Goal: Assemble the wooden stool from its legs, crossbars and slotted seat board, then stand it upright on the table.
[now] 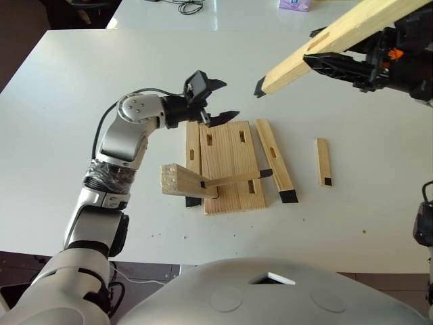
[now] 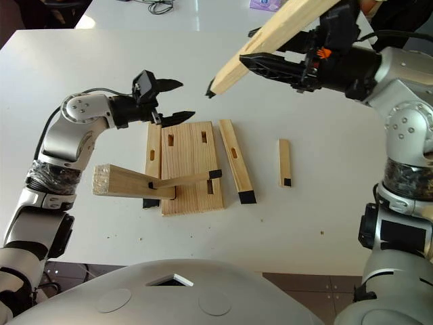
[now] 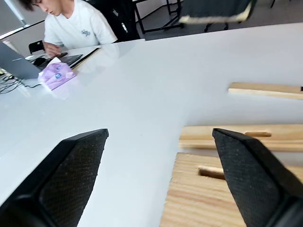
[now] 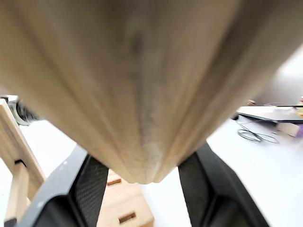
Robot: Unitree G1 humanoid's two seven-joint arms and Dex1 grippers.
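Right gripper (image 2: 247, 45) clamped on a long leg (image 1: 338, 37), held well above the counter (image 1: 101, 68). Left gripper (image 1: 226, 100) wide open, empty, hovering at the seat board's (image 1: 230, 162) far edge. Wood looks light and stiff; best gripped mid-length, clear of slots.

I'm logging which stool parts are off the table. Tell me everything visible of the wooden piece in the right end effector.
The wooden leg is a long bar of pale wood, squarish in section, with a dark slot in one face and a black lower tip. It hangs tilted in the air over the table, black tip lowest, its other end running past the picture's edge. The right end effector is shut on it; nothing else touches it.
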